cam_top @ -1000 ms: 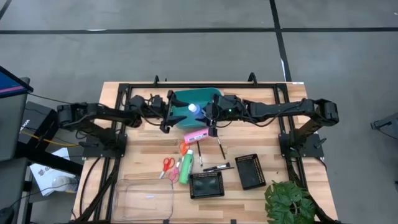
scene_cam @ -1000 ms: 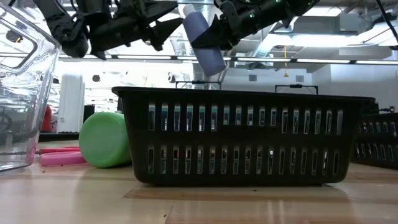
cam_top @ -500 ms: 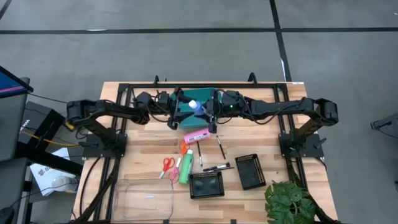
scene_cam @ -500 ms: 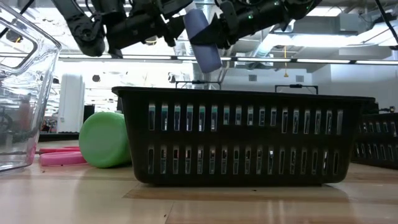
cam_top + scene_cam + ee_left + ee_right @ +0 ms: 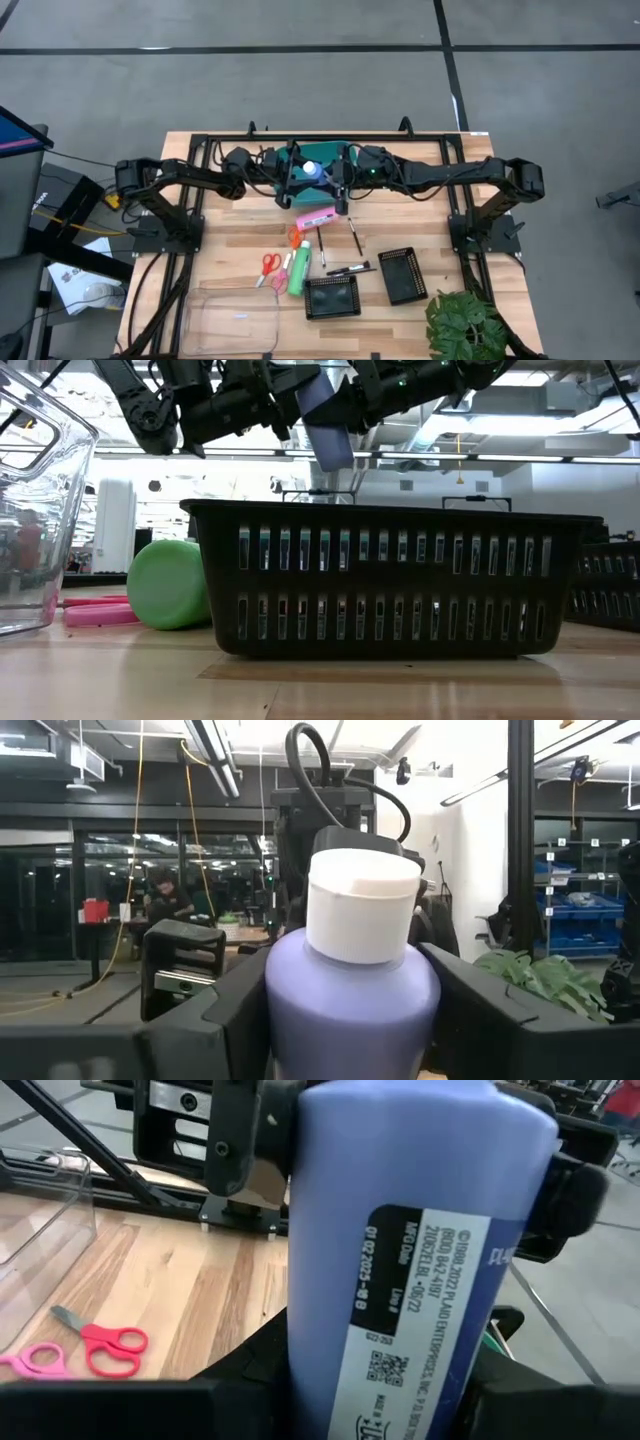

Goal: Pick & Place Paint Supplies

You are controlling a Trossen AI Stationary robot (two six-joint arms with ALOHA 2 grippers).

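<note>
The left claw had closed in around the blue bottle pinched by the right claw: a handover above the basket.

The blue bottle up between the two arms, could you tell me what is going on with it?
The right hand holds the blue bottle in the air above the teal basket at the back of the table. The left hand has its fingers on either side of the bottle, near the white cap; it looks like a handover. The green bottle, pink bottle, scissors and brushes lie on the table.
</note>
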